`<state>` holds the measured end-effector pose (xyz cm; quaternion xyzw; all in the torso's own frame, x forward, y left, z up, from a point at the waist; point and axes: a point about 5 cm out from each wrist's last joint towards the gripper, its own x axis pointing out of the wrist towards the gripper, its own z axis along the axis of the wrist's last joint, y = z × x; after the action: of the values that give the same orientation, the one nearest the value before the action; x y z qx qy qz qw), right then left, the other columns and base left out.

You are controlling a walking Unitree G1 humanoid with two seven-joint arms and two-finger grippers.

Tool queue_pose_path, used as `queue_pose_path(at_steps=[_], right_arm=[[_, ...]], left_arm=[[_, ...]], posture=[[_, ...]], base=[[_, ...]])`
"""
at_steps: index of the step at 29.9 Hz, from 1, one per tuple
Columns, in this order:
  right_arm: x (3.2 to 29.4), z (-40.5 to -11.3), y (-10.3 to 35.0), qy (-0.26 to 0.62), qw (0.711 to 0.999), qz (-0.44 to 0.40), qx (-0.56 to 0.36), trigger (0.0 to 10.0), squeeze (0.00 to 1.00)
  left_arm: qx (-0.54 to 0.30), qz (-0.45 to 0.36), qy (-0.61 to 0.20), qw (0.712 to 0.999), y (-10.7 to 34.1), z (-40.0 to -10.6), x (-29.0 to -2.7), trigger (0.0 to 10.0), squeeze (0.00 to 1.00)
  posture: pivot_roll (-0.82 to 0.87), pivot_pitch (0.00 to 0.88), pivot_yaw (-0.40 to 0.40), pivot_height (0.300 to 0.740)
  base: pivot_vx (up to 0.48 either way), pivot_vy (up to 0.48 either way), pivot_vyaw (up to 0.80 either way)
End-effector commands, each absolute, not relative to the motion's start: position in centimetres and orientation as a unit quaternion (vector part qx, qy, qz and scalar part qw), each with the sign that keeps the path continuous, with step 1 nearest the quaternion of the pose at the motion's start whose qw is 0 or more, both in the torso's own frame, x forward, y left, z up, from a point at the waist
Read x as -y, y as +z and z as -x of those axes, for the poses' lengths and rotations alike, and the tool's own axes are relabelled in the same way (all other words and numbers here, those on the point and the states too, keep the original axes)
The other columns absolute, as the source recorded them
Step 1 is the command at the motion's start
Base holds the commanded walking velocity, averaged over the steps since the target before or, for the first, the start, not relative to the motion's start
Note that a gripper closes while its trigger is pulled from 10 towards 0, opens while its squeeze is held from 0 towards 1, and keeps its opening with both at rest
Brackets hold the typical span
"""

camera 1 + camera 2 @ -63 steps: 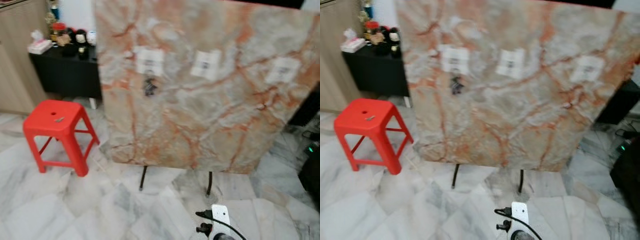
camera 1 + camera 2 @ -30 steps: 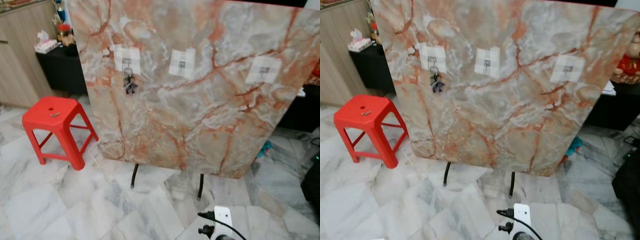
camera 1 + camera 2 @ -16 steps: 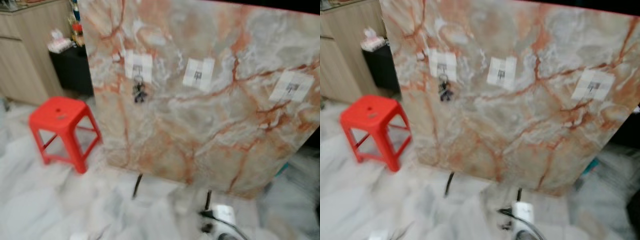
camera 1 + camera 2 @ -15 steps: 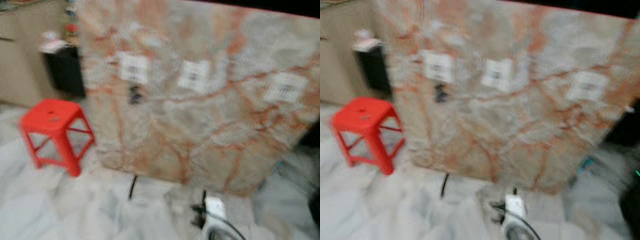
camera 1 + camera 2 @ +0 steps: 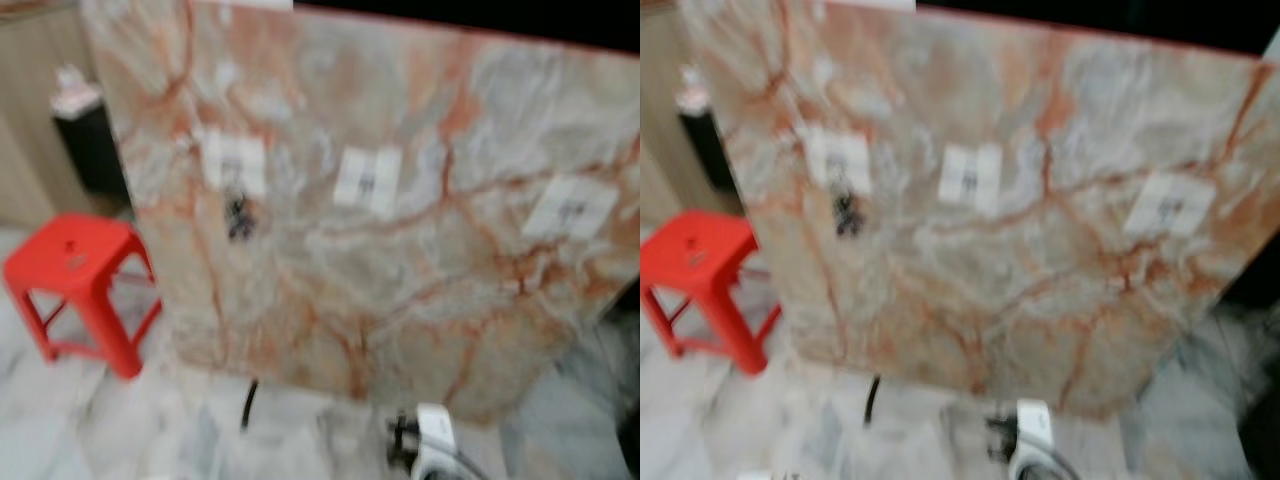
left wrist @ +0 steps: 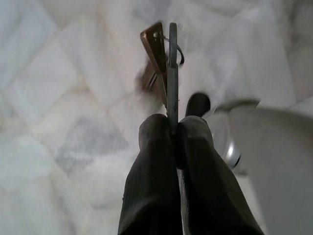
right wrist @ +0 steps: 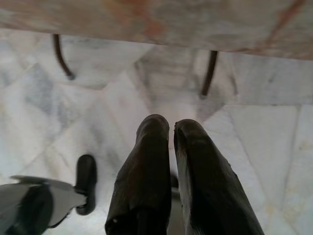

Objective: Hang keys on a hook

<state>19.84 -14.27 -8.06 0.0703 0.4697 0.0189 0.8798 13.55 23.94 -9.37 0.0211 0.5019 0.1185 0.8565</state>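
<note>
Progress: we judge the task about halfway. Our left tool (image 6: 172,128) is clamped on the keys (image 6: 161,58), so the pick-up is done; carrying them to a hook and hanging them is left.
Keys: they stick out past the fingertips at the upper centre of the left wrist view, above the marble floor (image 6: 58,98). We see a flat grey blade edge-on, a brown tag and a thin wire ring.
Hooks: 3 pale square pads sit in a row on the board (image 5: 400,290). The left pad (image 5: 234,163), at upper left of the left eye view, already carries a dark bunch (image 5: 239,219) hanging just below it. The middle pad (image 5: 367,181) and the right pad (image 5: 570,208) look free; blur hides the hooks themselves.
Board: a large upright panel, marble-patterned in cream, grey and orange veins, standing on thin dark metal legs (image 7: 209,73).
Right tool: our right tool (image 7: 171,129) points at the floor near those legs, its 2 ribbed black fingers nearly together with nothing between them.
Surroundings: a glossy red plastic stool (image 5: 72,285) stands at the left edge, just beside the board.
Floor: pale polished tiles with grey veining.
</note>
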Motion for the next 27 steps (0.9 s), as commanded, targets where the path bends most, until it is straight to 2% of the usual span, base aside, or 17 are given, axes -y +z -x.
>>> queue_pose_path(at_steps=[1,9,27], right_arm=[[15.46,-19.29,-8.31,0.004,0.877,-0.063,-0.476,10.0,0.0],[15.47,-19.25,-8.33,0.003,0.877,-0.065,-0.476,10.0,0.0],[15.65,-19.18,-8.35,0.0,0.878,-0.066,-0.475,10.0,0.0]], left_arm=[[-0.513,-0.018,0.107,0.852,-9.76,-13.03,-23.11,10.0,0.0],[-0.511,-0.024,0.107,0.852,-9.76,-13.01,-23.12,10.0,0.0],[-0.509,-0.025,0.095,0.855,-9.79,-13.23,-22.6,10.0,0.0]], posture=[[0.09,0.0,-0.081,0.74],[0.09,0.0,-0.079,0.74],[0.08,0.0,-0.082,0.74]], base=[[0.0,0.0,0.0],[0.0,-0.032,0.0],[0.0,-0.407,0.0]])
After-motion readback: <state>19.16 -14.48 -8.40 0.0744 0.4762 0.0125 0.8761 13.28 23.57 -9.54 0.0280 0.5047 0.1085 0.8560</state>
